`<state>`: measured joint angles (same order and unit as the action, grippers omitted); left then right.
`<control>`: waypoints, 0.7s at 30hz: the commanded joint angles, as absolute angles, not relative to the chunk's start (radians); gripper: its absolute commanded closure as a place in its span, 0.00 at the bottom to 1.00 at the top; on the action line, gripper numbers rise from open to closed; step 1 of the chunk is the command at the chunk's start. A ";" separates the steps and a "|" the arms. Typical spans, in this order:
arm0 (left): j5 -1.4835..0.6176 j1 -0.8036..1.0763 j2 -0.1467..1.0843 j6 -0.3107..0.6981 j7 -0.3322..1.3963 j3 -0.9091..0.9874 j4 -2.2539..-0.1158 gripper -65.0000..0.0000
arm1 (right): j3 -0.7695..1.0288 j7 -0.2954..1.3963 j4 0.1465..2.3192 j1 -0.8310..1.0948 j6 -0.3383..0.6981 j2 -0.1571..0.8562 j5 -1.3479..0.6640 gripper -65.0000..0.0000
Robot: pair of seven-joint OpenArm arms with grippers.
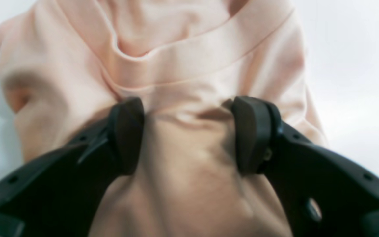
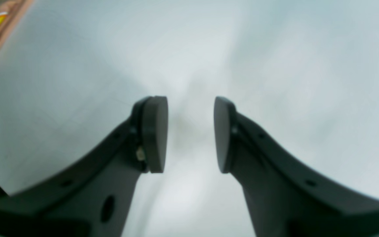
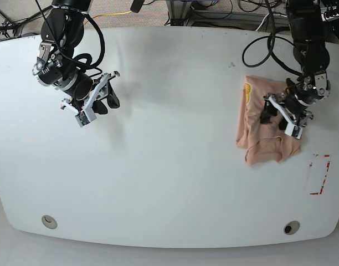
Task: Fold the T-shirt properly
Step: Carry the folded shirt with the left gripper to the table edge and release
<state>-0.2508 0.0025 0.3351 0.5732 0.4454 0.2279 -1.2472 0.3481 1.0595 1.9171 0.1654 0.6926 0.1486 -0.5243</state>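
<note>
Fingers (image 1: 126,135) of my left hand (image 1: 189,135) stood spread apart, pressed down onto the T-shirt (image 1: 176,65) with peach cloth bulging between them but not pinched. My right hand (image 2: 191,135) hung released over bare counter (image 2: 275,65), its pads apart with nothing between them. In the base view the left hand (image 3: 281,115) sat on the T-shirt (image 3: 258,138), which lay bunched in a rough rectangle near the counter's (image 3: 169,166) edge on that view's right, a yellow print (image 3: 247,92) showing at one corner. The right hand (image 3: 100,95) hovered well apart, at the opposite side.
</note>
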 commanded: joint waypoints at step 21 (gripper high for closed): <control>-0.151 0.036 0.759 0.698 0.302 0.450 -0.831 0.40 | 0.349 1.038 1.952 0.179 0.698 0.160 -0.545 0.67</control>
